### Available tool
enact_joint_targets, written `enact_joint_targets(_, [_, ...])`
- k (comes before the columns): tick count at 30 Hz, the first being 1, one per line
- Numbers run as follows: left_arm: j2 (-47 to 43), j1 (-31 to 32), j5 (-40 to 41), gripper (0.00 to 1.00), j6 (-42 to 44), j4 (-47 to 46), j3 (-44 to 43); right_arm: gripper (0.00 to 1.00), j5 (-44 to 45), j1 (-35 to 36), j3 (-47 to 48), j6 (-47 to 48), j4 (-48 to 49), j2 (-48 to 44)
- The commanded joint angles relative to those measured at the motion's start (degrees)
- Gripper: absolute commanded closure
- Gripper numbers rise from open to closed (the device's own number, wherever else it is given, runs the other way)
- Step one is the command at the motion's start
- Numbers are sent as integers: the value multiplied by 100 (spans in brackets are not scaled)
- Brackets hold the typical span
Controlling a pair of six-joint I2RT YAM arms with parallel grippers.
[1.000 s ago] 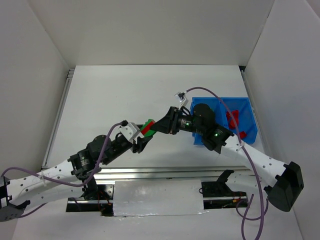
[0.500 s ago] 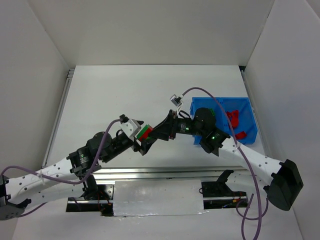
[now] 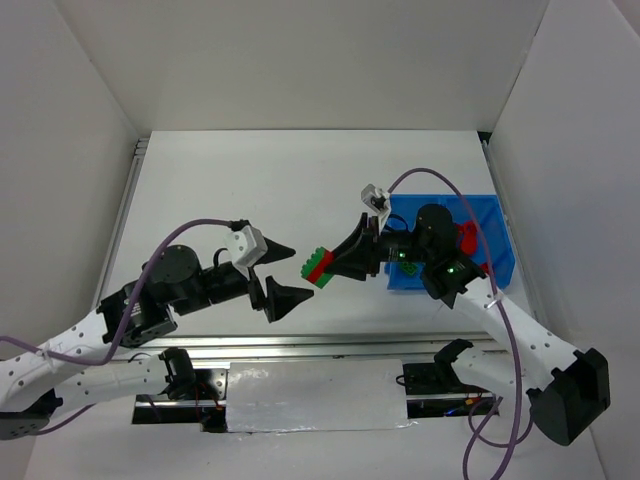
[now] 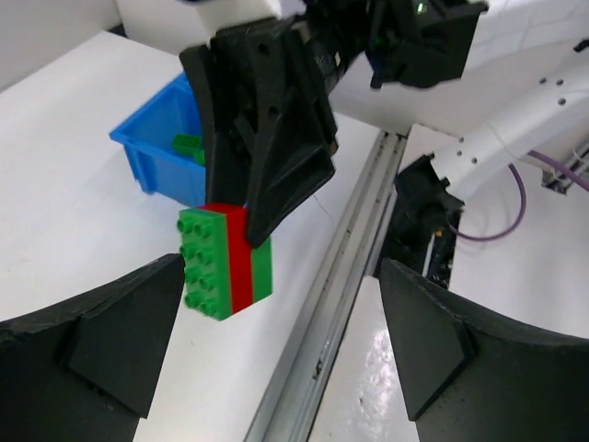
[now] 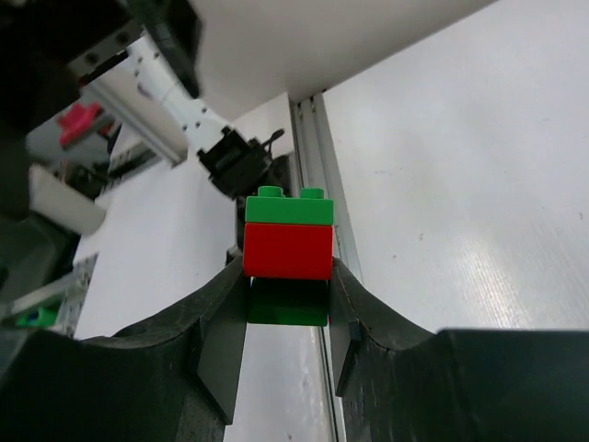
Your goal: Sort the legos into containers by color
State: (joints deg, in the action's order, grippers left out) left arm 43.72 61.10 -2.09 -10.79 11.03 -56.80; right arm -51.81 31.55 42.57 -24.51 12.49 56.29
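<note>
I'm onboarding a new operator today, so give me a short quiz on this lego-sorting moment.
1. Fill in: the brick stack in the right gripper has a ___ middle layer.
2. True or false: the left gripper is shut.
3. The blue bin sits nearer which arm? A left, B right, C equally near both.
Key: 1 red; 2 false; 3 B.
</note>
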Motion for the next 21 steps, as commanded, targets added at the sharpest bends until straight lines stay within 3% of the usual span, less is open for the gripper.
enact_joint_targets(1, [92,25,-494,1,-231,286,-191,96,-725,0,480,859,-607,-460])
enact_joint_targets(10, [962,25,-775,0,-231,611,-604,96,-1296,0,850,1203,-1205,-435])
enact_joint_targets(12, [1050,25,-977,5,-213,480,-649,96,-1305,0,841,1168,-1179,-417])
enact_joint_targets(13, [1111,25,-1013,9,-205,445,-657,96,-1305,0,832,1177,-1179,-409])
enact_joint_targets(16, [1147,25,-1031,33,-196,330,-693,96,-1358,0,806,1186,-1161,-426])
enact_joint_targets(17, [1147,16,-1048,45,-187,313,-701,96,-1358,0,806,1194,-1187,-426])
enact_joint_targets(18, [1130,16,-1039,48,-187,295,-693,96,-1349,0,806,1221,-1205,-444])
enact_joint_targets(21, [1068,16,-1039,36,-204,242,-649,96,-1384,0,815,1273,-1205,-435])
